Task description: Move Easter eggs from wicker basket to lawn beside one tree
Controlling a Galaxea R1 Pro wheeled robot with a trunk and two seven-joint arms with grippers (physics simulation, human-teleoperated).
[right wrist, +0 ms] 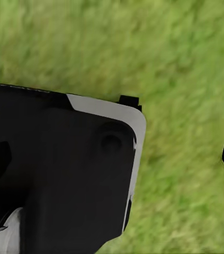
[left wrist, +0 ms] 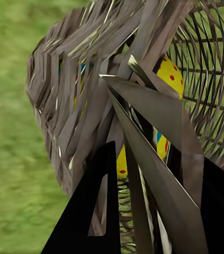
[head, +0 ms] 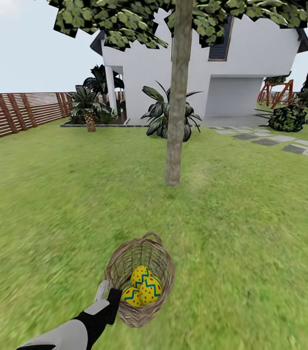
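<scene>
Lawn (head: 251,233) runs flat from the white house (head: 251,73) and slatted fence (head: 13,114) down to the robot. Tree (head: 176,112), thick bare trunk, stands mid-lawn, well beyond the wicker basket (head: 160,265).

Basket sits low in the head view, tilted with its mouth facing the camera, apparently lifted off the grass. All three Easter eggs (head: 143,287) are bunched together inside against the lower wall.

Left gripper (head: 106,294) is at the basket's near rim, fingers (left wrist: 98,206) straddling the weave, so it looks clamped on the rim. In the left wrist view yellow shell shows through the gaps.

Judgement: this is the carry toward the tree. Keep the basket's mouth up and the motion slow so no egg rolls out. Set it down just beside the trunk base, then lift the eggs out one at a time.

Unclear: the fingertip contact is lost in clipped wicker geometry. Right wrist view shows a dark body panel over grass and a black tip at the edge; can't tell how far that gripper is open.
</scene>
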